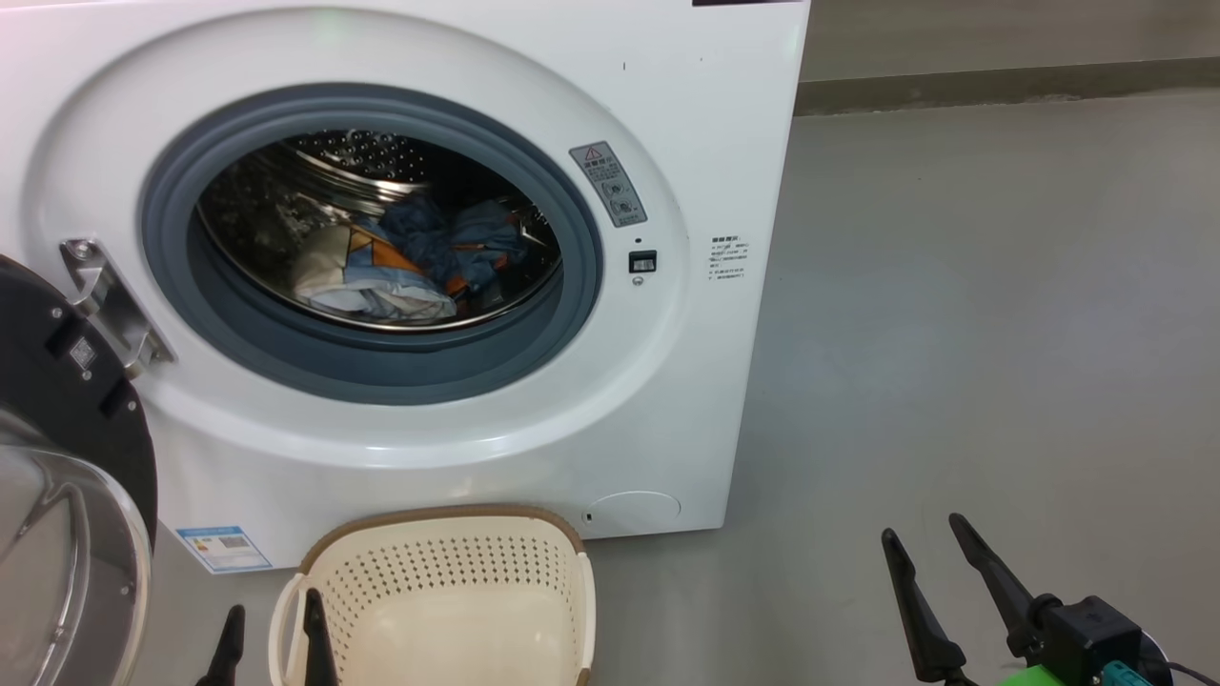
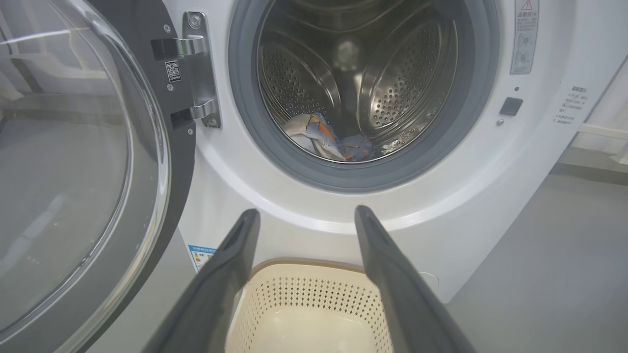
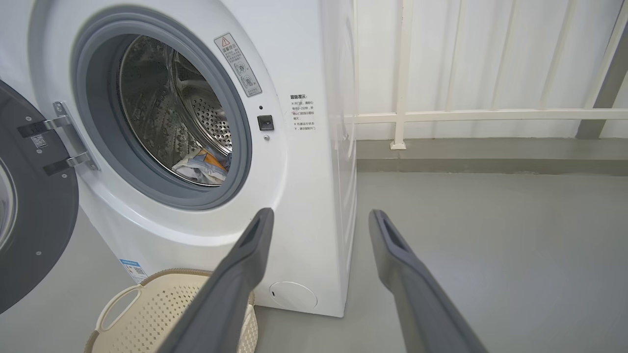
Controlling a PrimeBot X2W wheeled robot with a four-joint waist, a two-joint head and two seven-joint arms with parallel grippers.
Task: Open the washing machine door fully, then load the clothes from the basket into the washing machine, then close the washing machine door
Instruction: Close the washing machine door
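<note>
Clothes (image 1: 410,267) lay in the drum (image 1: 357,157) at twelve, basket (image 1: 448,572) bare at six. Door (image 1: 67,419) hung wide at eight, awaiting closing, I judged. Left gripper (image 2: 306,211) and right gripper (image 1: 923,527) were spread, unladen.

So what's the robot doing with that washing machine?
A robot is doing laundry. The washing machine door stands wide open, and the clothes lie inside the drum. The basket on the floor in front looks empty. The left gripper and the right gripper are open and hold nothing. Closing the door is probably next.
</note>
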